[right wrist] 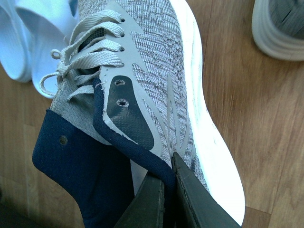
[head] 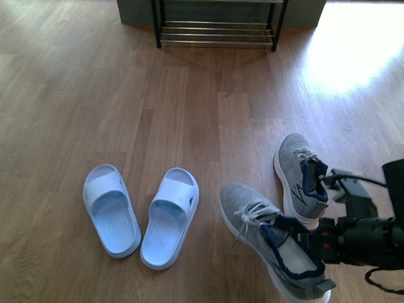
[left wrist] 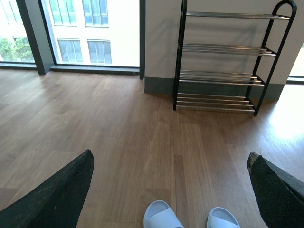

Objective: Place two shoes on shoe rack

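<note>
Gripping the grey sneaker [head: 265, 233] by the navy collar at its side, the right end effector [head: 304, 243] is closed. The right wrist view shows its fingers [right wrist: 194, 199] pinched together on the collar edge [right wrist: 164, 166], one on either side of the shoe's side wall. This sneaker [right wrist: 156, 61] is being lifted off the wooden floor [head: 208, 126] near the robot, toe pointing away and to the left. Its sole is clear of the floor.

The second grey sneaker [head: 297, 170] sits just beside the first, further from the robot, with its toe towards the rack. The two pale blue slide sandals [head: 112, 210] [head: 169, 218] lie side by side on the floor, to the left of the sneakers and apart from them.

The shoe rack [head: 216, 31] stands at the far edge of the floor, against the wall [left wrist: 161, 42], well apart from all four shoes. The chrome bars of its tiers [left wrist: 221, 78] carry no shoes.

The left end effector [left wrist: 169, 156] is open, with its two dark fingers [left wrist: 57, 192] spread wide. It holds nothing and faces the rack, with the toes of the sandals [left wrist: 161, 216] below it.
</note>
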Motion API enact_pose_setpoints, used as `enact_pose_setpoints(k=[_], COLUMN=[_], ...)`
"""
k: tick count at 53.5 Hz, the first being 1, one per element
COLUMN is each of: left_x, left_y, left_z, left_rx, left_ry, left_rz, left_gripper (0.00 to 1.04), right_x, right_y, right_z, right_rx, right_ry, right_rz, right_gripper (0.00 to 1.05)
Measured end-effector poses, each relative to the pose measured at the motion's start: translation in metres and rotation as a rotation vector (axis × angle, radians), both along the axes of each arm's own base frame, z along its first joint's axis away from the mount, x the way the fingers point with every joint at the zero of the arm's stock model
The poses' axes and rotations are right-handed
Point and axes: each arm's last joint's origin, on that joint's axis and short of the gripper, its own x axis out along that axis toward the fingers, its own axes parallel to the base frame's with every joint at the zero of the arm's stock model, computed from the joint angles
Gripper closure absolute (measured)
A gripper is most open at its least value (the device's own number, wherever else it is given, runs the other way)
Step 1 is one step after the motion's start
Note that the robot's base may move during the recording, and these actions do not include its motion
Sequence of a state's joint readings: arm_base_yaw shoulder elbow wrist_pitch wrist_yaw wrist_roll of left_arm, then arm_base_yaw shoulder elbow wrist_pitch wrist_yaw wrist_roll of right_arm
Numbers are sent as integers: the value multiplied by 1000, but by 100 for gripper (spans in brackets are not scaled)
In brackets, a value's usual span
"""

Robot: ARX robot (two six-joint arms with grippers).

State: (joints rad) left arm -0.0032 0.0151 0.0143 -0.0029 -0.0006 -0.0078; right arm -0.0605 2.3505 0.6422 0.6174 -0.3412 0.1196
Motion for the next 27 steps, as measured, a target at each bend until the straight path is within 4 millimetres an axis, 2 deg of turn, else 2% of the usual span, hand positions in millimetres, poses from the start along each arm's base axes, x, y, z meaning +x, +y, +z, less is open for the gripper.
enact_pose_setpoints(k=[6,13,22,27], left_x=[0,0,0,0], left_y=[0,0,0,0], left_z=[0,0,0,0], left_rx=[0,0,0,0], left_ry=[0,0,0,0], left_rz=[0,0,0,0], left_gripper=[9,9,9,9], right_x=[-3,-15,-47,-61], right_y=[-8,-22,-48,-59], right_z=[38,88,159,186], right_rx=[19,63,137,167], right_ry=[-53,-125,-260,-331], right_rz=[-40,-119,-241,-278], right_gripper=[103,103,103,103])
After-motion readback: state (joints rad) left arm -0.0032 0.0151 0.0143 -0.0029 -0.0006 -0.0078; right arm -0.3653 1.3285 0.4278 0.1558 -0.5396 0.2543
